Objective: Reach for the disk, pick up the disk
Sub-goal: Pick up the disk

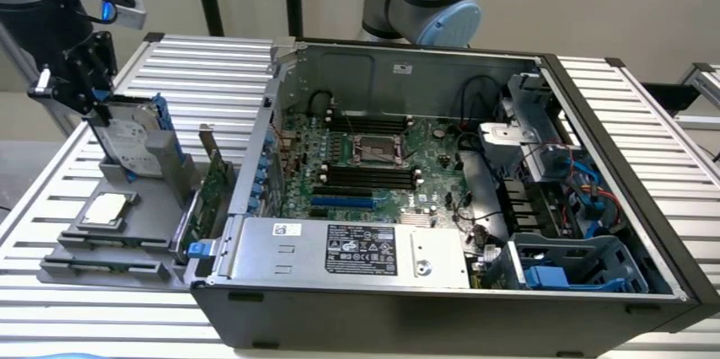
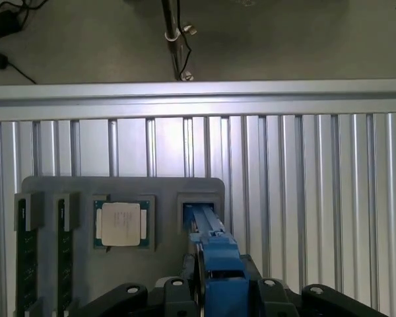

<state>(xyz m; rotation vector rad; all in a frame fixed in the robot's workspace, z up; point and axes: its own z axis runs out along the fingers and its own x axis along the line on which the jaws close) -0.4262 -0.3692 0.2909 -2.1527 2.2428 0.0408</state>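
- Currently the gripper (image 1: 94, 99) sits at the upper left of the exterior view, on the top edge of the disk (image 1: 130, 136).
- The disk stands on edge, leaning a little, with its lower end in a slot of the grey holder tray (image 1: 124, 245). That's left of the open computer case (image 1: 450, 313).
- Wrist view: fingers (image 2: 190, 274) are narrow and hug both sides of the blue carrier rail. It reads as a grip on the disk (image 2: 214, 247), whose far end is at the slot (image 2: 199, 206).
- My read: pickup stage, disk not yet clear of the slot.
- To do it well, pull along the slot axis with no twist. The plastic rails would likely bind or flex.
- Mind the CPU chip (image 1: 104, 210) just beside the slot and the green circuit card (image 1: 211, 190) near the tray's right edge.
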